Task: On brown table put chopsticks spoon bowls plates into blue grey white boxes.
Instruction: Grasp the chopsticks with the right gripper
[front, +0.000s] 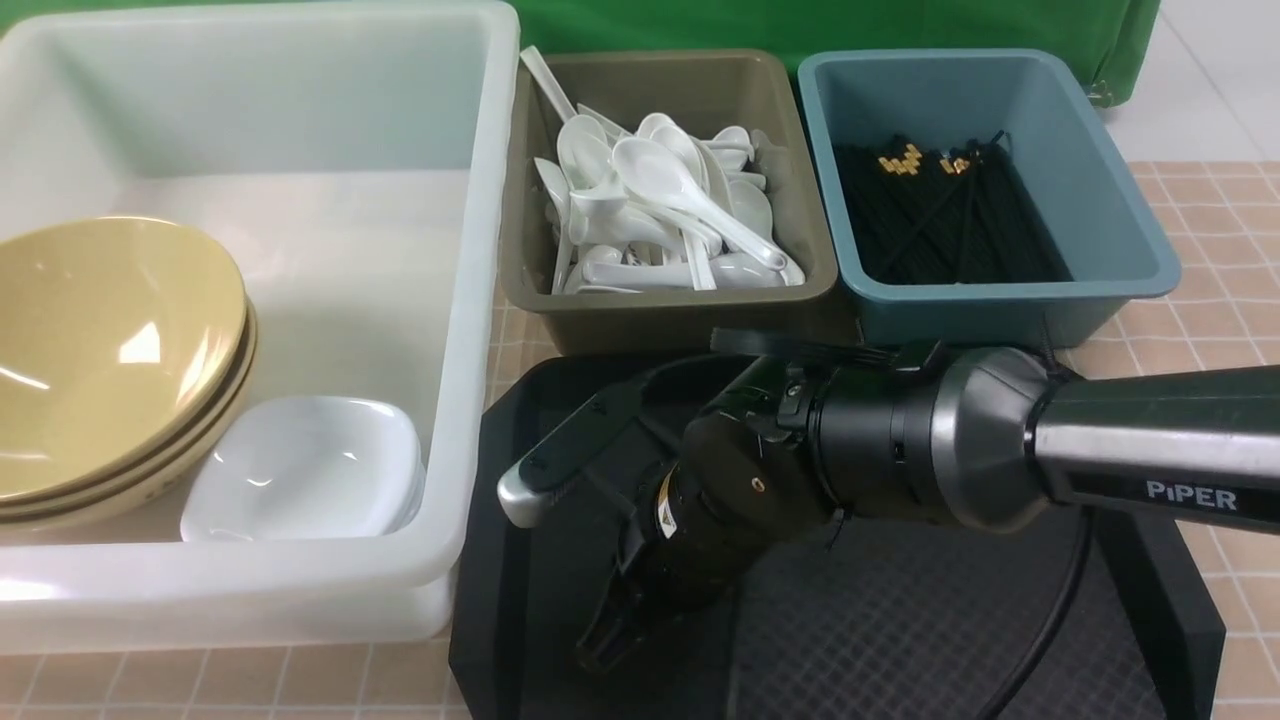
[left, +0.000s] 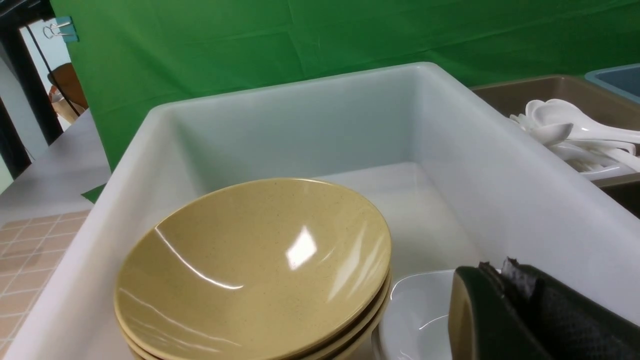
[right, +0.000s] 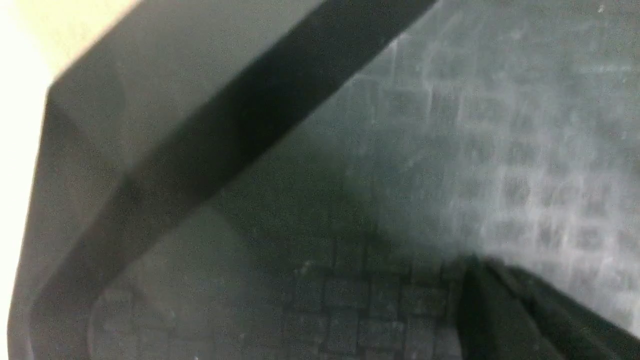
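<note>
Peach-brown worktop (front: 1230, 230): tiled in small squares, is carrying three plastic tubs (front: 660, 320) that are sorting tableware by kind.
White tub (front: 470, 300): is holding glossy mustard bowls (front: 110, 340), nested to save room, with shallow white plates (front: 300, 465) just beside them.
Olive-grey tub (front: 700, 80): is cradling a heap of white spoons (front: 650, 190).
Teal-blue tub (front: 1100, 200): is keeping thin black chopsticks (front: 940, 230) lying lengthwise.
Right end effector (front: 605, 645): is pointing down at the textured black tray (front: 900, 620), fingers together, seemingly holding nothing, though blur is hiding detail.
Left end effector (left: 495, 267): is hovering in front of the white tub, fingers together, empty.

White box (front: 480, 250) far half free; bowls (front: 100, 350), plates (front: 300, 465) fill near end; right arm (front: 1150, 450) spans black tray (front: 900, 620).
</note>
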